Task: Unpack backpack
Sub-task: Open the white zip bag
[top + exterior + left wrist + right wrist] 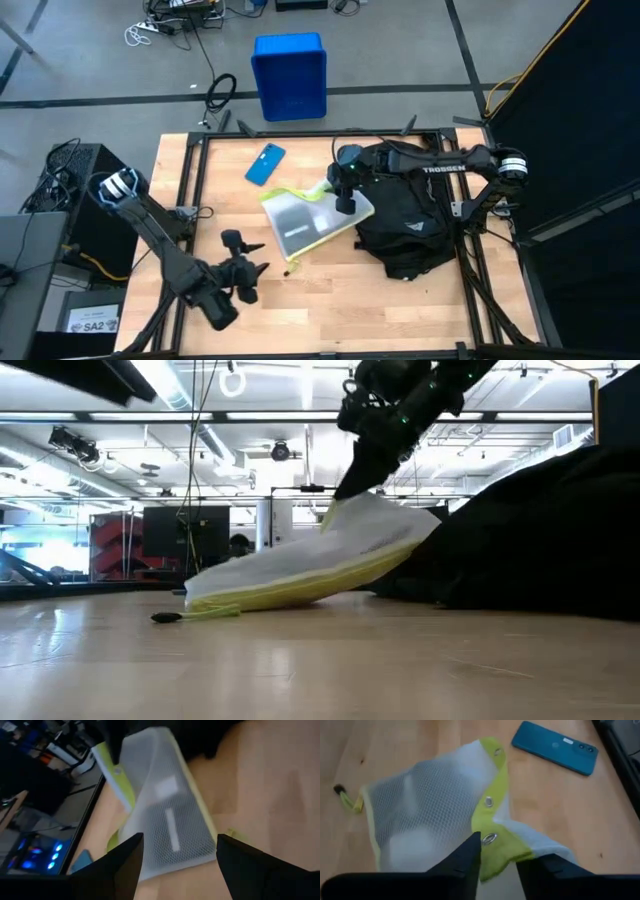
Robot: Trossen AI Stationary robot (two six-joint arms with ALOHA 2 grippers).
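Note:
The black backpack lies at the table's right. A white mesh pouch with yellow-green trim rests its near-left end on the wood, and its far-right end is propped up against the backpack. My right gripper reaches down over that raised end, open, with the yellow hem between its fingers. My left gripper hovers open near the table's front left. It points at the pouch and is clear of it. My right gripper comes slanting down from the far right, its fingers on either side of the pouch's yellow eyelet hem at the raised end. The fingers stand apart, and I cannot tell whether either one touches the hem.
A blue phone lies flat on the far left of the table, beyond the pouch. The pouch's cord with a dark toggle trails on the wood at its near end. A blue bin stands on the floor behind the table. Bare wood spans the near side.

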